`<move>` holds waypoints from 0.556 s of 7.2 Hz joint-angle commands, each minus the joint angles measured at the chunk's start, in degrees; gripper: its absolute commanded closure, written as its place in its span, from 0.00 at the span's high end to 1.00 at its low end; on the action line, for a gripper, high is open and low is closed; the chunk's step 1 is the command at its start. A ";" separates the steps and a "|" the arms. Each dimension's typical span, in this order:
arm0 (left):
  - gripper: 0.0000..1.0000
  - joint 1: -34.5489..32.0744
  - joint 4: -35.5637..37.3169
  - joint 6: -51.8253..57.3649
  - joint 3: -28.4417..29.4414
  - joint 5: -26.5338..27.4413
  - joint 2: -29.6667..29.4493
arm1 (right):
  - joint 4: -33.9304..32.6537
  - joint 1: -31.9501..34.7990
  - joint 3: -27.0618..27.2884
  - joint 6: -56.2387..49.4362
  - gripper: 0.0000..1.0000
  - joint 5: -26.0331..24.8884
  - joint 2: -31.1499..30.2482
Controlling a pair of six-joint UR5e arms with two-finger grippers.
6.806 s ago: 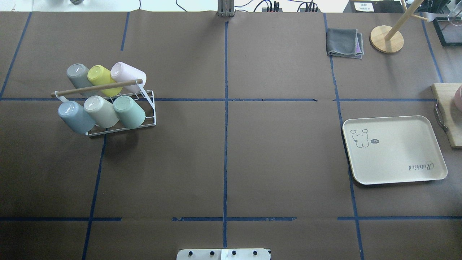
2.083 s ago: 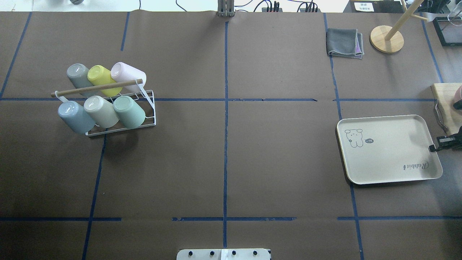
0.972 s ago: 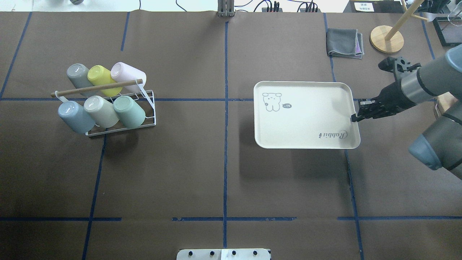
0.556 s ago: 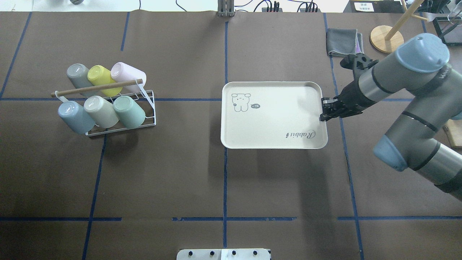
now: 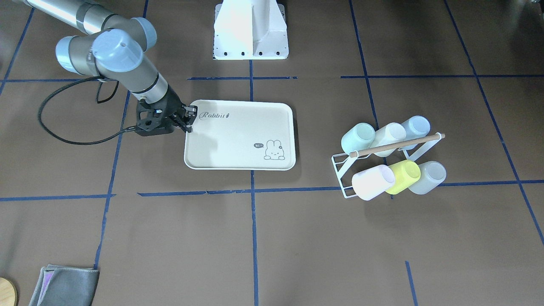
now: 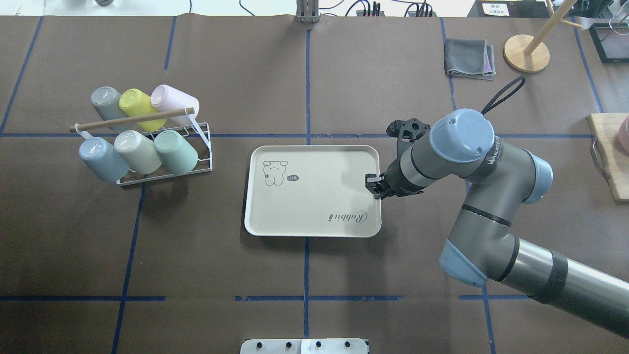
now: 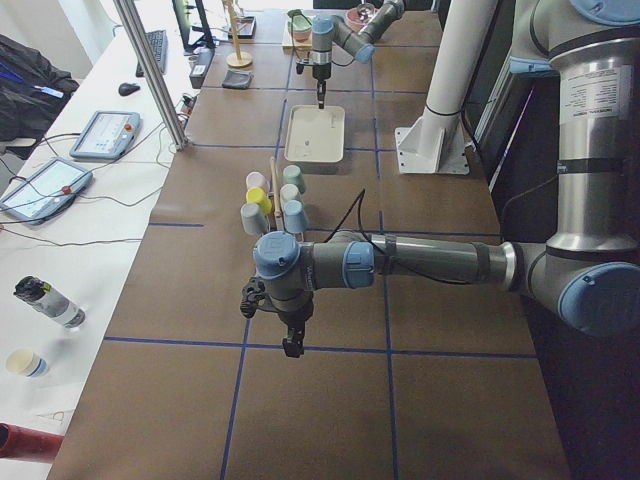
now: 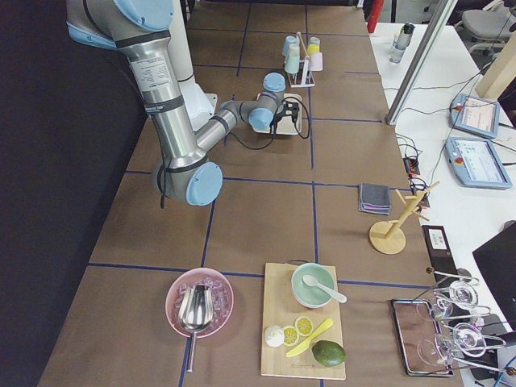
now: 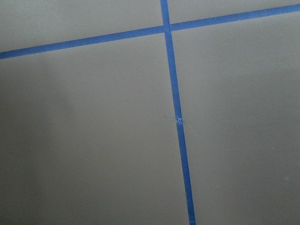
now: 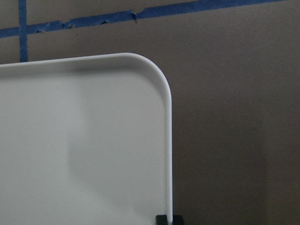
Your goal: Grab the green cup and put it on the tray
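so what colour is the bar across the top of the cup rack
Light brown wood; the bar shows best in the overhead exterior view.

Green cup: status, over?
Right gripper shut on rim of cream rectangular plastic tray. Left gripper: empty; cannot tell if open or shut. Pale mint-green plastic cup in white wire rack. Nothing blocking.

The left claw (image 7: 292, 350) hangs above the brown table (image 7: 150, 300), well apart from the cup rack (image 7: 272, 195) and tray (image 7: 315, 135).

Right arm (image 6: 491, 211): silver-grey tubular links, pale blue round joint caps, black bands, white lettering under one cap. Small black fingers (image 6: 369, 180). Thin black cable (image 5: 40, 114) loops off the wrist. White pedestal base (image 5: 250, 29), with dark screws along its foot.
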 commanded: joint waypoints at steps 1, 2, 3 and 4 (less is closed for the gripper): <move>1.00 0.00 0.00 0.01 0.16 0.00 0.00 | 0.05 -2.25 -0.84 2.01 0.00 -2.13 0.55; 1.00 0.00 0.00 0.01 0.25 0.00 0.00 | 0.05 -2.70 -1.01 2.02 0.00 -2.31 0.46; 1.00 0.00 -0.09 0.01 0.51 0.00 0.00 | 0.05 -2.87 -1.36 2.02 0.00 -2.31 0.29; 1.00 0.00 -0.09 0.01 0.60 0.00 0.00 | 0.05 -2.79 -1.28 1.84 0.00 -2.31 0.03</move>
